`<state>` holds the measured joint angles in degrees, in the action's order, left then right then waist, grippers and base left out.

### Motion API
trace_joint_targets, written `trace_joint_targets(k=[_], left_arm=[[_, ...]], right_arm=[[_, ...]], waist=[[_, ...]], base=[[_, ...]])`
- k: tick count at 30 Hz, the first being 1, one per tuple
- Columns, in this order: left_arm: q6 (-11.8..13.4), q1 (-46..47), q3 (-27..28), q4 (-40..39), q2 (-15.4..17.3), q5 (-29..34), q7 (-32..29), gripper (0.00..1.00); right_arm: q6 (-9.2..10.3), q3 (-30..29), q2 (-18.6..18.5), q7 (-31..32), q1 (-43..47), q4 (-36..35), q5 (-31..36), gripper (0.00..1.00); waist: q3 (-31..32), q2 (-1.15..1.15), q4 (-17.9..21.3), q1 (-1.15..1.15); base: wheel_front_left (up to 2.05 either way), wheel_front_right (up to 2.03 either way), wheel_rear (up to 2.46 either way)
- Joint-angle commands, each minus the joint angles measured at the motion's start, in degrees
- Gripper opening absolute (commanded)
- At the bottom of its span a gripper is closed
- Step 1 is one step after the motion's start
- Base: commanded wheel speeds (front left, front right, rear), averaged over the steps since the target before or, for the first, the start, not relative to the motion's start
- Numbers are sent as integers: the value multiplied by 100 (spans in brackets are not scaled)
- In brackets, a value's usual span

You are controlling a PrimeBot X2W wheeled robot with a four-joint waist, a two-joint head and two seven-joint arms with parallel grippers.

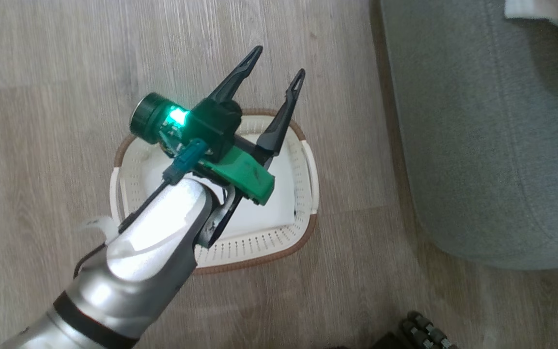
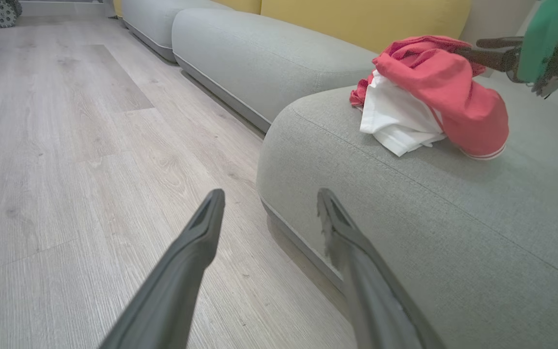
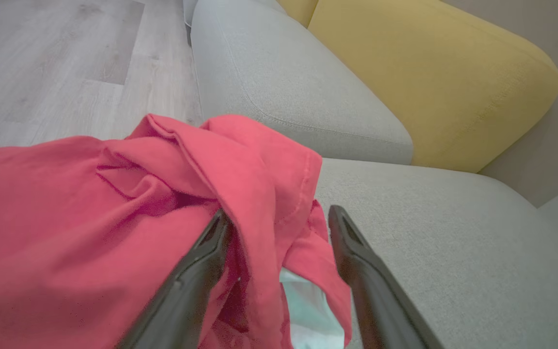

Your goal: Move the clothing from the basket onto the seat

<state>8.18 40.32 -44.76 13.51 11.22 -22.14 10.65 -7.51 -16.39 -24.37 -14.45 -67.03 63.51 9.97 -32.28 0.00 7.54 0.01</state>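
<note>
Wood floor [image 1: 41, 145] carries the basket [image 1: 309, 165] at frame centre, my left gripper [image 1: 279, 60] spread above it. Clothing [image 3: 90, 203] lies on the seat [image 3: 453, 232], right gripper [image 3: 279, 215] spread astride a fold. Judged soft, limp: pinch bunched fabric.

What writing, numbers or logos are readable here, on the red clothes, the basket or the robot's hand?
None can be read in any view.
Clothing: bunched on the seat, showing plain red and white cloth; no print shows.
Basket: no label visible.
Left hand: no lettering visible.
</note>
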Motion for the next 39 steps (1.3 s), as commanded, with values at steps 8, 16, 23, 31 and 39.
trace_joint_targets(k=[8,16,23,31,39], left_arm=[[118,-447,449,23,38,-371,274,100],[339,-1151,945,138,-51,-728,414,100],[528,-1990,1598,-52,3,-772,432,100],[603,-2827,2124,-287,52,-611,434,100],[651,-3610,2638,-528,82,-454,434,100]], right_arm=[[2,877,-31,-54,632,-466,-764,100],[2,1480,1,-54,1191,-842,-1604,100],[2,1848,304,-54,2003,-1361,-1990,100],[2,2102,859,-54,3022,-2129,-2284,100],[2,1553,1516,-54,4244,-3044,-2176,100]], waist=[[922,0,35,-1],[1867,0,-212,-1],[2504,0,-456,-1],[2950,0,-678,-1],[3299,0,-891,-1]], base=[[0,0,0],[0,0,0],[0,0,0],[0,0,0],[0,0,0]])
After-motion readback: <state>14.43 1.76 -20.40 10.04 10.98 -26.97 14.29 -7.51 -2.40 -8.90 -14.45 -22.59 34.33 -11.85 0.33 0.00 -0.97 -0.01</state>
